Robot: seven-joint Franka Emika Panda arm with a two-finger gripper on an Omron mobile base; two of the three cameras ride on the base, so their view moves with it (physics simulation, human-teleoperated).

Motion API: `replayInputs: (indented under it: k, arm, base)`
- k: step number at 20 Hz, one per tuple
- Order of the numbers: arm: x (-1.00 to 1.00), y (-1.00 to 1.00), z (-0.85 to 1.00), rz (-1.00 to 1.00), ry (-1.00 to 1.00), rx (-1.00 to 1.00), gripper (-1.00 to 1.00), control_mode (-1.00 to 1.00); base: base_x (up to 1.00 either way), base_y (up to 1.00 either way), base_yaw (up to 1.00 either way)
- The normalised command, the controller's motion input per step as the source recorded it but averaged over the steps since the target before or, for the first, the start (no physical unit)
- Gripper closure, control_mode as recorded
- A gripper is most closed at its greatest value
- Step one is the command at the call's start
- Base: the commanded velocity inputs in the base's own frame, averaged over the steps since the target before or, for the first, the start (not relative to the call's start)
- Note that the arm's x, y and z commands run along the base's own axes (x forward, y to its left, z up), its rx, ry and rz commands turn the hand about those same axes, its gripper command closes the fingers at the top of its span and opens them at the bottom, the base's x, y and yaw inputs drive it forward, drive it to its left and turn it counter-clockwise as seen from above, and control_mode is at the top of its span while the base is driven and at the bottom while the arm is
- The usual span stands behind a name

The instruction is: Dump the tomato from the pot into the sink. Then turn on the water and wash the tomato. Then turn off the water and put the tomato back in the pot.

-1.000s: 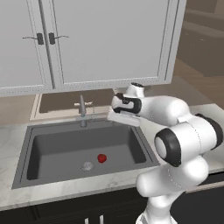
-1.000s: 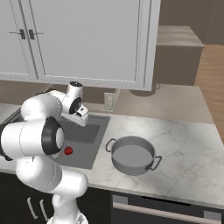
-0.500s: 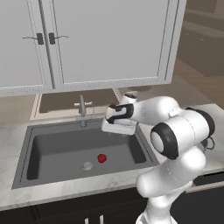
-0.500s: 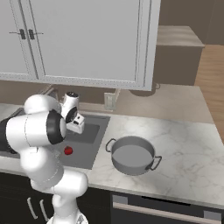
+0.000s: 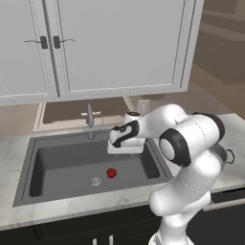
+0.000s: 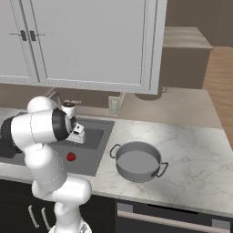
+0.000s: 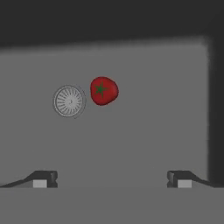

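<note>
The tomato (image 5: 111,172) lies on the floor of the dark grey sink (image 5: 57,162), just right of the round drain (image 5: 95,181). My gripper (image 5: 124,151) hangs above the basin's right half, pointing down, open and holding nothing. In the hand view the tomato (image 7: 104,91) sits beside the drain (image 7: 69,101), well ahead of the gripper (image 7: 112,179), whose fingertips (image 7: 43,179) stand wide apart. The grey pot (image 6: 138,161) stands on the counter right of the sink (image 6: 91,136), with nothing in it. The tomato (image 6: 71,156) also shows below the hand (image 6: 78,138). No water runs from the faucet (image 5: 90,122).
White wall cabinets (image 5: 119,48) hang above the counter. The marble counter (image 6: 191,154) stretches right of the pot. The pot's handle (image 5: 228,155) peeks out behind my arm. The sink's right wall (image 7: 214,109) is close to the right fingertip.
The hand has come down and slightly left, from above the sink's back rim to low over the basin. Tomato and pot have stayed put. The jaws stay open.
</note>
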Motion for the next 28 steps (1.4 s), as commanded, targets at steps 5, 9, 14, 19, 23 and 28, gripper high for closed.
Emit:
replayInputs:
  k: [5, 9, 14, 19, 23, 28]
  arm:
    - [0.08, 0.0, -0.34, 0.04, 0.0, -0.06, -1.0, -1.0]
    - [0.15, 0.0, -0.33, 0.03, 0.03, 0.0, -1.0, -1.0]
    - [0.16, 0.0, -0.36, 0.04, 0.06, 0.0, -1.0, -1.0]
    - [0.2, 0.19, -0.42, 0.04, 0.07, 0.0, -1.0, -1.0]
    - [0.21, 0.2, -0.38, 0.04, 0.07, 0.0, -1.0, -1.0]
    - [0.26, 0.18, -0.34, 0.02, 0.08, 0.0, -1.0, -1.0]
  base:
    - [0.0, 0.0, 0.0]
    - [0.0, 0.0, 0.0]
    - [0.0, 0.0, 0.0]
    - [0.0, 0.0, 0.0]
    - [0.0, 0.0, 0.0]
    - [0.0, 0.0, 0.0]
